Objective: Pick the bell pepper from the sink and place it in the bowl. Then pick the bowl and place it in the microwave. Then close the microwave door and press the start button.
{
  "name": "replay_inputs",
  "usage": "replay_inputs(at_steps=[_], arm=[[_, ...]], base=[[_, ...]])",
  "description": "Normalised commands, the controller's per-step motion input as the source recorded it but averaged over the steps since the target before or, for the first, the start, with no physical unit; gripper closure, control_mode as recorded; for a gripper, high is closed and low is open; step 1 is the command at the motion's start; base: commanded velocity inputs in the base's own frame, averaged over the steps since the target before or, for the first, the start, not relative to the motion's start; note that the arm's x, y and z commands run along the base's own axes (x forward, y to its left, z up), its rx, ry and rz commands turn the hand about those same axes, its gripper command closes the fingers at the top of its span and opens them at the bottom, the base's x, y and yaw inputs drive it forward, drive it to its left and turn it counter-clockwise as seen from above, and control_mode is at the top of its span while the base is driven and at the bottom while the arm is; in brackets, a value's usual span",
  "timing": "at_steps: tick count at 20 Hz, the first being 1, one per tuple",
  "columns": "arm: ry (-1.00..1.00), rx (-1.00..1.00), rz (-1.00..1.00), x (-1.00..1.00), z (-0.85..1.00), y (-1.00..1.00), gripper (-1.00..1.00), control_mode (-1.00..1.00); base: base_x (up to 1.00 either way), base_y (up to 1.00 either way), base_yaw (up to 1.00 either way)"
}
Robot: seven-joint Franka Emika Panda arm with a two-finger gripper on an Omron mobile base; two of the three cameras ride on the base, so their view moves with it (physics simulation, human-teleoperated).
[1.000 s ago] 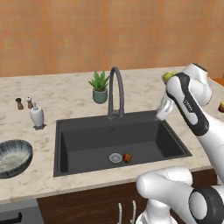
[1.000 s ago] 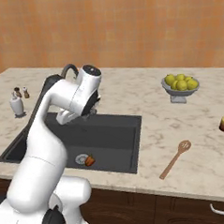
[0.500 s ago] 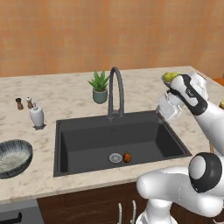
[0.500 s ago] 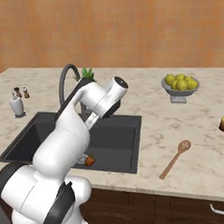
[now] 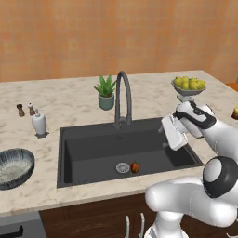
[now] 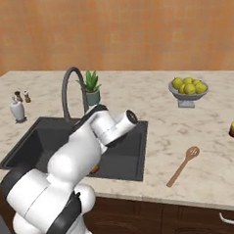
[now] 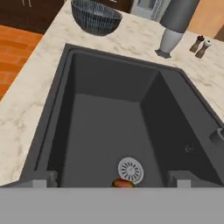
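The small orange-red bell pepper [image 5: 135, 167] lies on the floor of the dark grey sink [image 5: 93, 139], just right of the round silver drain [image 5: 122, 167]. My gripper [image 5: 166, 135] hovers over the sink's right end, open and empty, pointing along the basin. In the hand view the bell pepper [image 7: 123, 183] sits low between my two fingertips [image 7: 40, 179], beside the drain [image 7: 131, 169]. The blue-grey bowl [image 5: 14, 167] stands on the counter left of the sink, and in the hand view the bowl [image 7: 96, 17] is beyond the far rim. The microwave and its door are out of view.
A tall dark faucet [image 5: 123, 97] arches over the sink's back edge, with a potted plant [image 5: 106, 93] behind it. A soap dispenser [image 5: 39, 124] and shakers [image 5: 25, 109] stand at the left. A footed fruit bowl [image 5: 188, 86] and a wooden spoon [image 6: 183, 166] are on the right.
The arm has swung and the hand has dropped lower over the sink's right end, turning toward the basin. The jaws stayed open. The pepper and bowl have not moved.
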Motion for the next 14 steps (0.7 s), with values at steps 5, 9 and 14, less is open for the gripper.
replay_inputs(at_steps=[5,9,14], arm=[[0.01,0.10,0.24,0.36,-0.43,0.00,-1.00,-1.00],[0.07,0.00,0.08,0.51,-0.18,0.19,-1.00,-1.00],[0.01,0.00,0.01,0.25,-0.25,0.04,-1.00,-1.00]], base=[[0.00,0.00,0.00],[0.00,0.00,0.00],[0.00,0.00,0.00]])
